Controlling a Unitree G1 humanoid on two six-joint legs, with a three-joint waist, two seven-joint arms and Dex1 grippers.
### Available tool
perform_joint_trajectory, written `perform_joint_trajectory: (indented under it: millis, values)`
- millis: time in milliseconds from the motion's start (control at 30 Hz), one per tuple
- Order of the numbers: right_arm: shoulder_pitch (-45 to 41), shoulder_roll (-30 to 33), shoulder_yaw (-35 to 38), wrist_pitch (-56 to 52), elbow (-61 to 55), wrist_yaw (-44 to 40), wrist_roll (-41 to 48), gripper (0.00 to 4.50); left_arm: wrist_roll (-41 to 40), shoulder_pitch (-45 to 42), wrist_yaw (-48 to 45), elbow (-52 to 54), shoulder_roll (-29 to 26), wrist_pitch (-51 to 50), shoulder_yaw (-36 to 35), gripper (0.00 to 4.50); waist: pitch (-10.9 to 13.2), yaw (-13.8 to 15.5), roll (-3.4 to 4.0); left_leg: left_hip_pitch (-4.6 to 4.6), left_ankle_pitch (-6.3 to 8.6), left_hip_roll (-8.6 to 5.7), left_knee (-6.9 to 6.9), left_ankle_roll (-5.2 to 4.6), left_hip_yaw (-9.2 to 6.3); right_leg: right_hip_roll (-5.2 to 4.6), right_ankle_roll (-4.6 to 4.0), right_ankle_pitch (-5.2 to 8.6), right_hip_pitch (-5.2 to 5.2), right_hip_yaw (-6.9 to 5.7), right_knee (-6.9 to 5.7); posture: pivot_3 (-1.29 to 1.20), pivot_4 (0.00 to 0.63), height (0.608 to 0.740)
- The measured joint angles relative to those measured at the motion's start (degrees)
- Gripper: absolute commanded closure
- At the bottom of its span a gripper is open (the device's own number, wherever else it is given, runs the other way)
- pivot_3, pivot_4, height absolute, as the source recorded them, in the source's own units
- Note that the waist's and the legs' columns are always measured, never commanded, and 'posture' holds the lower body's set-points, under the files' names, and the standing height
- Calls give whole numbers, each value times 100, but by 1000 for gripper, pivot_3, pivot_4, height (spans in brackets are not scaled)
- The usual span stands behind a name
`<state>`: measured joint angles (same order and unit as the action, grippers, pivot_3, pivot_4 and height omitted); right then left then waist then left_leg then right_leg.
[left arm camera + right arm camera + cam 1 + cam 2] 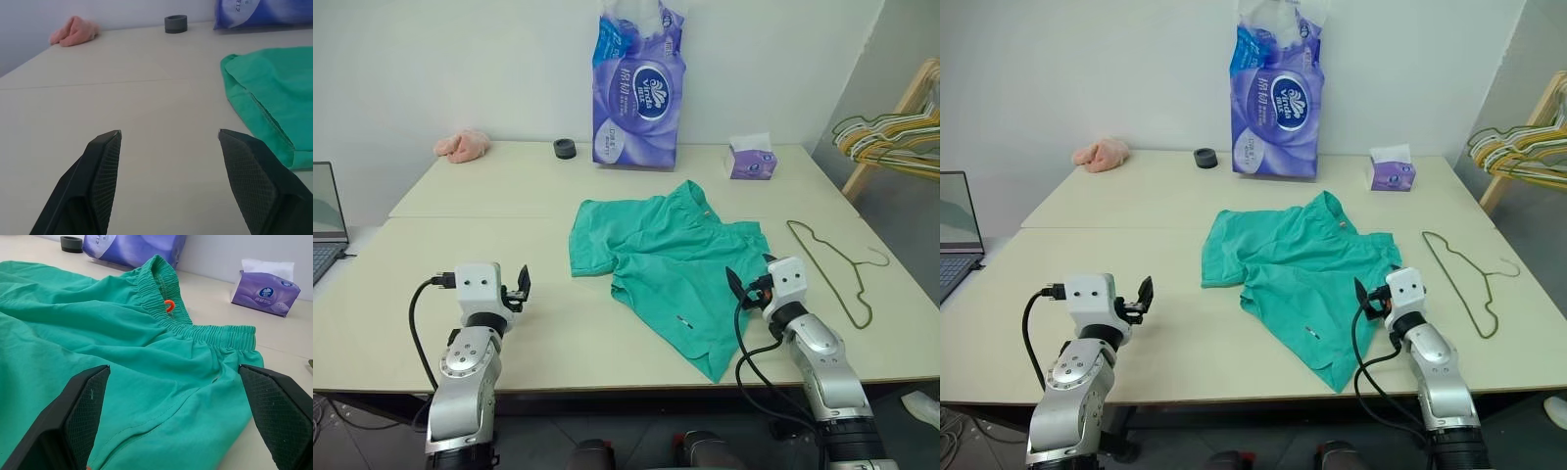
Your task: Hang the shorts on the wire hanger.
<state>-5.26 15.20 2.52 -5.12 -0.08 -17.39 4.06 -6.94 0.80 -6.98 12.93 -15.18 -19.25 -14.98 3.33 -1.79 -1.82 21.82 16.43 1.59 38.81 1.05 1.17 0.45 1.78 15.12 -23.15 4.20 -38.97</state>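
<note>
— Which containers were there, and what was inside?

— At the far edge of the table (pixel 460 323) stood a tall purple pack of tissue rolls (pixel 639 93), upright in its plastic wrap. Near it, to my right, was a small purple tissue box (pixel 751 159) with a white tissue standing out of its top. A small dark ring (pixel 565 148) lay beside the pack, on my left, and a pink cloth lump (pixel 463 146) lay further left, near the wall.

— And the shorts?

— The shorts (pixel 671 264) lay flat and a little crumpled in the middle of the table, with the gathered waistband toward the far right and one leg reaching to the near edge. The wire hanger (pixel 834 266) lay flat on the table, just to the right of them and not touching them.

— Your grippers?

— My left gripper (pixel 168 139) was partly open and held nothing; it hung over bare table, left of the shorts. My right gripper (pixel 173 374) was wide open and also empty, just over the shorts, near the waistband with its orange tag (pixel 168 306).

— The room?

— The table was pale cream with a seam across it, against a white wall. A laptop (pixel 327 220) was at the left edge, and a wooden rack (pixel 901 108) with bunched hangers (pixel 891 137) stood at the right.
</note>
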Motion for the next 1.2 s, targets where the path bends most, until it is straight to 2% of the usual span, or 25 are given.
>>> perform_joint_trajectory:
  millis: [600,967,1067,1133,1200]
  values:
    - [1,-19,-51,-61,-1,-129,7,27,159,1,11,62,-149,-70,60,1151,1,1,1,0,0,1,0,0,-1,0,0,0,0,0,0,13,39,740]
    - [59,-2,-154,-140,-74,-252,8,27,181,6,-65,80,-149,-207,211,1151,13,-1,11,0,0,1,0,0,0,0,2,1,0,1,0,-42,63,740]
    - [167,75,-152,-208,-248,-369,72,0,-11,-46,-401,111,-140,-283,407,620,25,-9,20,0,0,2,0,0,4,0,11,7,0,2,1,-83,70,740]
    - [257,270,-147,-327,-489,-615,220,0,-101,-170,-660,133,-157,-283,607,41,38,-16,32,-1,0,-1,1,0,18,-1,24,15,0,4,2,-97,73,740]
    - [389,552,-146,-481,-850,-971,441,0,-127,-349,-924,137,-227,-311,880,41,46,-24,42,-2,0,-1,0,-1,23,0,25,15,0,4,2,-129,75,740]
